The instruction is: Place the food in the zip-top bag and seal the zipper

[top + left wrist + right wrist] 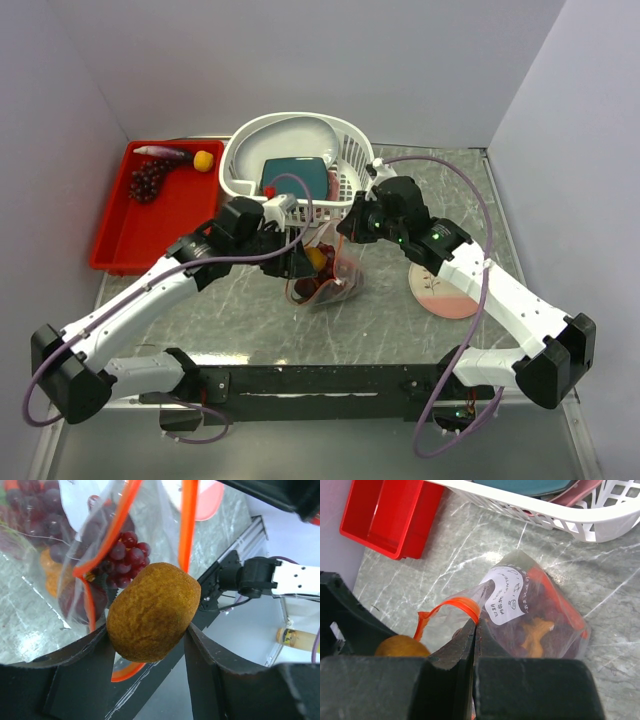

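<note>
The clear zip-top bag point(338, 285) lies mid-table with its mouth held open, and it also shows in the right wrist view point(555, 615). Grapes point(125, 552) and an orange piece point(536, 632) are inside it. My left gripper point(147, 630) is shut on a yellow-brown fruit point(152, 612) and holds it at the bag's mouth, beside the red-orange zipper point(187, 525). My right gripper point(475, 625) is shut on the zipper strip point(457, 604) at the mouth's rim and lifts it. In the top view the left gripper point(305, 262) and the right gripper point(350, 232) meet over the bag.
A red tray point(150, 225) at the far left holds a grape bunch point(148, 180), an eggplant point(165, 152) and a yellow fruit point(203, 160). A white slotted basket point(240, 150) with a teal dish point(295, 175) stands behind the bag. A pink plate point(445, 295) lies to the right.
</note>
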You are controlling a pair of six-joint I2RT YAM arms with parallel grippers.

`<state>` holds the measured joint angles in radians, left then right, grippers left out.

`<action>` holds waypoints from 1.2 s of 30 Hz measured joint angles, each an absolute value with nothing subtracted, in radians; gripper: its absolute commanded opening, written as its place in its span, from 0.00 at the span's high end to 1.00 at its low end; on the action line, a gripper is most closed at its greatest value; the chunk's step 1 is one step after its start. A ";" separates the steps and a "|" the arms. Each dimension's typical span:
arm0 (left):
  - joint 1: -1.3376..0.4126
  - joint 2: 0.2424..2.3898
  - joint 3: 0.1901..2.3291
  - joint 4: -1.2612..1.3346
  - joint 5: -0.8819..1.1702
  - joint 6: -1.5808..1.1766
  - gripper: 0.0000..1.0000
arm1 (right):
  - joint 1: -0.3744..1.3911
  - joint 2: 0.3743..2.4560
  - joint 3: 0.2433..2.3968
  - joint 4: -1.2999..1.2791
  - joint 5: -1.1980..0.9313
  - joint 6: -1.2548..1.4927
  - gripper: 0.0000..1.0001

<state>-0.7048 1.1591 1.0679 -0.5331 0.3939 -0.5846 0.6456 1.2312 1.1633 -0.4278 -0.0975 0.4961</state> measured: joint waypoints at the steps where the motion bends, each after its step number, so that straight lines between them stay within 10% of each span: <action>1: -0.707 1.169 1.074 -0.537 0.390 -0.585 0.36 | 0.646 1.230 1.163 -0.431 -0.097 0.496 1.00; 8: -0.707 1.212 1.135 -0.549 0.342 -0.591 0.07 | 0.652 1.215 1.163 -0.444 -0.092 0.496 1.00; 20: -0.707 1.178 1.178 -0.610 0.236 -0.600 0.50 | 0.652 1.193 1.163 -0.468 -0.058 0.495 1.00; 36: -0.708 0.995 0.880 -0.588 0.177 -0.682 0.34 | 0.685 1.186 1.163 -0.482 -0.030 0.498 1.00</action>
